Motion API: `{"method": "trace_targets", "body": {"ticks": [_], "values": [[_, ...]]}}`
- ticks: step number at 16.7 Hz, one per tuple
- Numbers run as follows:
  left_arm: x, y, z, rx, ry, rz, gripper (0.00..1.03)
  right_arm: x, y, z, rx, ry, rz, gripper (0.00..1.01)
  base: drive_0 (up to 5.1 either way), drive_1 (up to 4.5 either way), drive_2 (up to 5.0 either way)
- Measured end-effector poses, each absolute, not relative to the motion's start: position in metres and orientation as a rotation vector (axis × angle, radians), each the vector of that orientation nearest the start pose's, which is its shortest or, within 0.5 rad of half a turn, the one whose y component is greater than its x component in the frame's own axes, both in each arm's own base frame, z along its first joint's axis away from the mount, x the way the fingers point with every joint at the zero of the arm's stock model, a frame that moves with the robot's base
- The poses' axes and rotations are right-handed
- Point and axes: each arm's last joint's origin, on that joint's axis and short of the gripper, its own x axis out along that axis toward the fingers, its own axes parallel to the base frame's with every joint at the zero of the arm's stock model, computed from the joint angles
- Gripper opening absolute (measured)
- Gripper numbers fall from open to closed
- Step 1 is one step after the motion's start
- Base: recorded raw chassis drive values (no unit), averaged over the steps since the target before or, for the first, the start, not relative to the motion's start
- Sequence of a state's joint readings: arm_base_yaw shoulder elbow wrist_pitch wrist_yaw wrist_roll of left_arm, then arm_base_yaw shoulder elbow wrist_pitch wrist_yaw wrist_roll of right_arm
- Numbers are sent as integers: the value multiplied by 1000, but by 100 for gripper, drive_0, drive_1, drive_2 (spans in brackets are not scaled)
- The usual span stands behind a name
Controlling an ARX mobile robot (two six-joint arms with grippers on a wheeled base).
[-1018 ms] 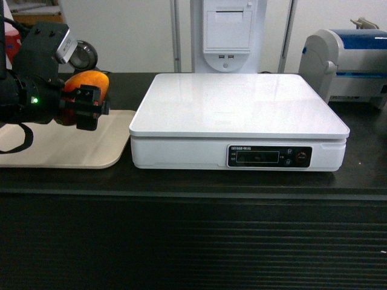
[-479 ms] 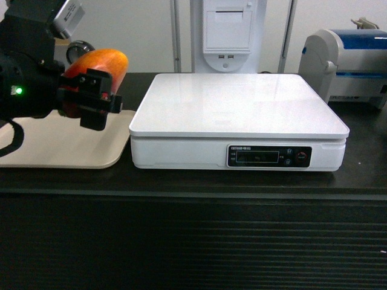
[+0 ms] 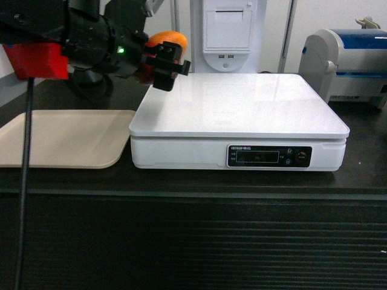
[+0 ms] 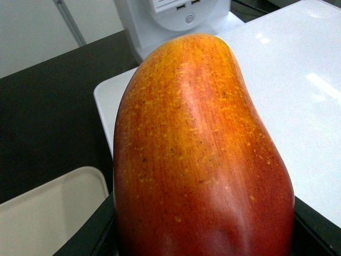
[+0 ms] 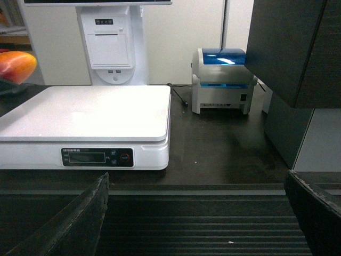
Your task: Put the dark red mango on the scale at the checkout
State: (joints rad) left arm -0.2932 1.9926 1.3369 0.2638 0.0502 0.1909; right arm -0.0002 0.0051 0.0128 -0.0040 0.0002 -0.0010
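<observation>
While the left hand (image 3: 162, 63) pinches the dark red mango (image 3: 167, 42) in its fingers, fruit hangs above the scale's (image 3: 242, 109) back-left corner, clear of the platter, likely carried high to clear the rim. Right hand: low before the counter (image 5: 224, 154), fingers spread.

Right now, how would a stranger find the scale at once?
Look along the black counter. In its middle sits the scale, a flat white box. Unlike the beige tray on its left, it has a small black display on its front.
</observation>
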Motion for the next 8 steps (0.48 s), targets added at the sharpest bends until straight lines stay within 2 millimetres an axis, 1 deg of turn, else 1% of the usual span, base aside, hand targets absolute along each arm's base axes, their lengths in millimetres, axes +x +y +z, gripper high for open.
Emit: {"method": "trace_targets", "body": {"ticks": [2, 3, 5, 6, 8], "values": [[440, -145, 207, 238, 357, -401, 65, 97, 0, 167, -1, -4, 0, 98, 0, 0, 0], [448, -155, 209, 240, 350, -421, 65, 97, 0, 167, -1, -4, 0, 98, 0, 0, 0], [456, -171, 209, 244, 347, -458, 65, 97, 0, 167, -1, -4, 0, 98, 0, 0, 0], [462, -192, 203, 276, 354, -535, 65, 97, 0, 167, -1, -4, 0, 98, 0, 0, 0], [466, -207, 191, 308, 376, -608, 65, 97, 0, 167, -1, -4, 0, 98, 0, 0, 0]]}}
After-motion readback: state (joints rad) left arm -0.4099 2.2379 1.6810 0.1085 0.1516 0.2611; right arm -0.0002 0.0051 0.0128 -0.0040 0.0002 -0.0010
